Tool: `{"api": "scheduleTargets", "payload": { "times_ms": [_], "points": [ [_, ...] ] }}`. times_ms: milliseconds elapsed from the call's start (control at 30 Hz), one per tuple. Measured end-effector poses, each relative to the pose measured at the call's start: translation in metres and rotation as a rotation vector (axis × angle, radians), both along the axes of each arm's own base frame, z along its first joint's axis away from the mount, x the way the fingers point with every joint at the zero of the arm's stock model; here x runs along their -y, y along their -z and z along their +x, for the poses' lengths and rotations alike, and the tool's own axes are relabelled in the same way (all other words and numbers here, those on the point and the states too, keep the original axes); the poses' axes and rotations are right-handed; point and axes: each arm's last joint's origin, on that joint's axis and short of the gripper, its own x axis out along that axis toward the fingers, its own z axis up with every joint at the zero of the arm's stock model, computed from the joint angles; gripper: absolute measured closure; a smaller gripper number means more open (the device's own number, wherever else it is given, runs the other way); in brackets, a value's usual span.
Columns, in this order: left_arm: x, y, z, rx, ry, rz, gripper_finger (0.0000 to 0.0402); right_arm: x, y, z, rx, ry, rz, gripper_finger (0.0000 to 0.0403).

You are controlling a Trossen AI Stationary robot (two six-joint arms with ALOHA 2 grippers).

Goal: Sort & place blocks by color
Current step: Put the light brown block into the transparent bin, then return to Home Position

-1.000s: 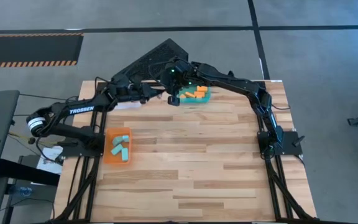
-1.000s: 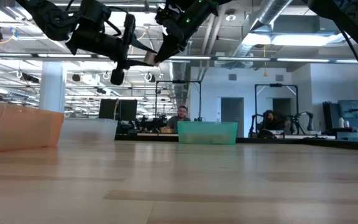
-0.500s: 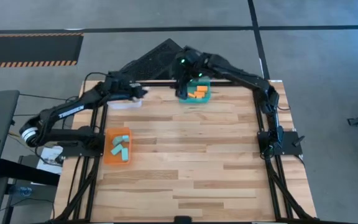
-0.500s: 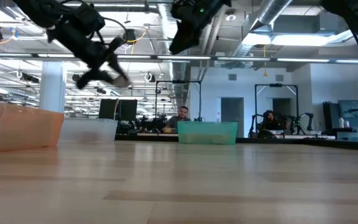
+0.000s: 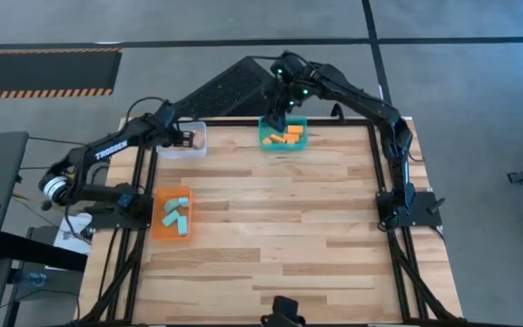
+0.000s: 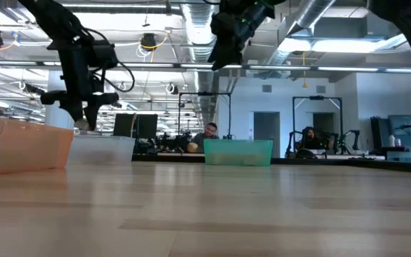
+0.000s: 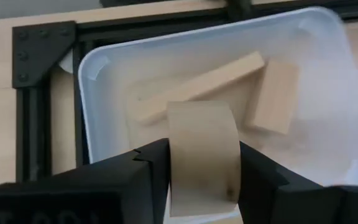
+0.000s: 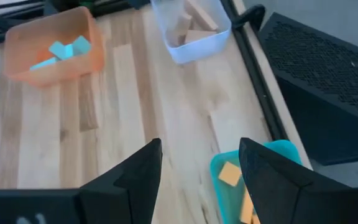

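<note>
The wooden desk (image 5: pixel 271 227) is bare of loose blocks. Left gripper (image 7: pixel 201 171) pinches a tan block (image 7: pixel 202 155) over the clear bin (image 5: pixel 187 141); right gripper (image 5: pixel 275 118), jaws spread and empty, hovers above the teal bin (image 5: pixel 284 136). Nearly finished.

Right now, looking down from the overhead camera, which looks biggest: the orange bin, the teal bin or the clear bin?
Largest to smallest:
1. Orange bin.
2. Teal bin.
3. Clear bin, though the left arm covers part of it, so this is unsure.
</note>
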Motion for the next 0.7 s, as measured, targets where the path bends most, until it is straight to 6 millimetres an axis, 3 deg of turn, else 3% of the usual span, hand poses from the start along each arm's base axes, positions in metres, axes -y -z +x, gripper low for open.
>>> {"api": "scheduleTargets", "payload": {
  "times_ms": [233, 400, 567, 700],
  "points": [
    [-0.007, 0.018, 0.006, -0.07, 0.012, -0.067, 0.0218, -0.005, 0.004, -0.004, -0.059, -0.017, 0.033, 0.0168],
    [-0.007, 0.018, 0.006, -0.064, 0.014, -0.07, 0.018, -0.007, 0.007, -0.008, -0.109, -0.034, 0.05, 0.0168],
    [-0.002, -0.002, 0.005, 0.024, 0.064, -0.022, 0.0154, -0.015, 0.004, -0.018, -0.105, -0.133, 0.167, 0.0168],
    [0.007, -0.025, 0.012, 0.219, 0.173, 0.026, 0.0151, -0.023, -0.003, -0.029, -0.054, -0.208, 0.253, 0.0168]
  ]
}}
